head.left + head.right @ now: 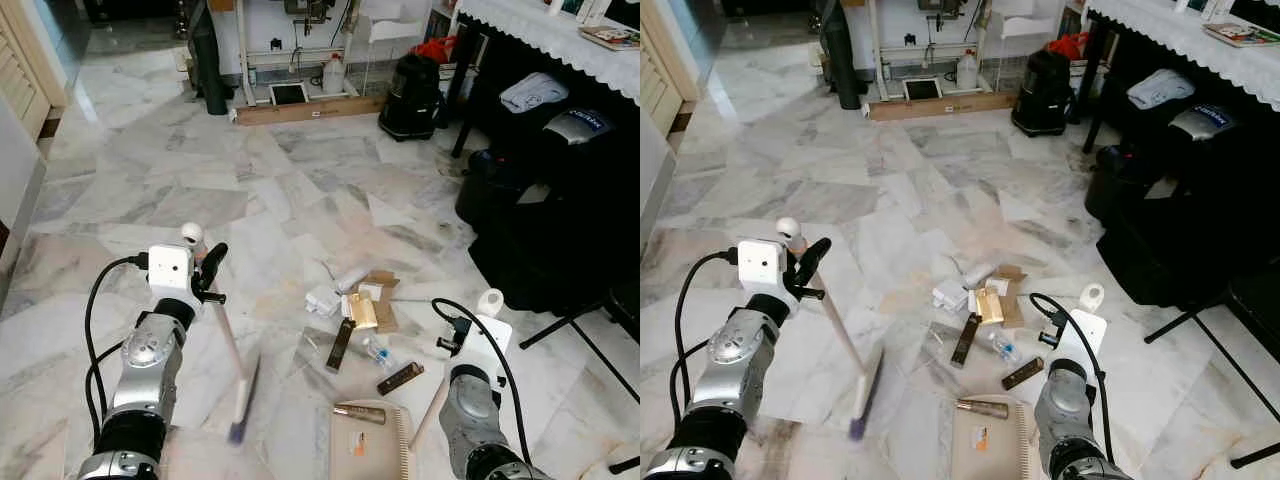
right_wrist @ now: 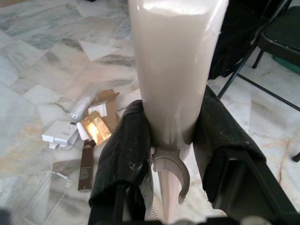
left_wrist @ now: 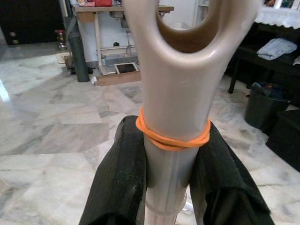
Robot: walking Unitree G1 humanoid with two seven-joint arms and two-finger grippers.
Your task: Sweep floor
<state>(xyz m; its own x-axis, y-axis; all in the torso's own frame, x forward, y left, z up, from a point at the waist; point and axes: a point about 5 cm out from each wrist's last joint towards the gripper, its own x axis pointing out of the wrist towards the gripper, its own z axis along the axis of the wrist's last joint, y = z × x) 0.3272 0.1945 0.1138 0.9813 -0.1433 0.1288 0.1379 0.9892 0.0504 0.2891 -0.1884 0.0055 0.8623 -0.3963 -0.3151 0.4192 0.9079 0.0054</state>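
The broom [image 1: 232,365] is pinched at its handle by the left gripper [image 3: 171,159]; its bristles are set on the marble floor [image 1: 180,170]. The dustpan [image 1: 372,440] handle is clamped by the right gripper [image 2: 171,140], beside scattered litter [image 1: 358,310].

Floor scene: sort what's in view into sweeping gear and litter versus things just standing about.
For the job:
left gripper clamping broom
right gripper clamping dustpan
litter pile

Standing about:
black bin
wooden plank
white jug
folding chair
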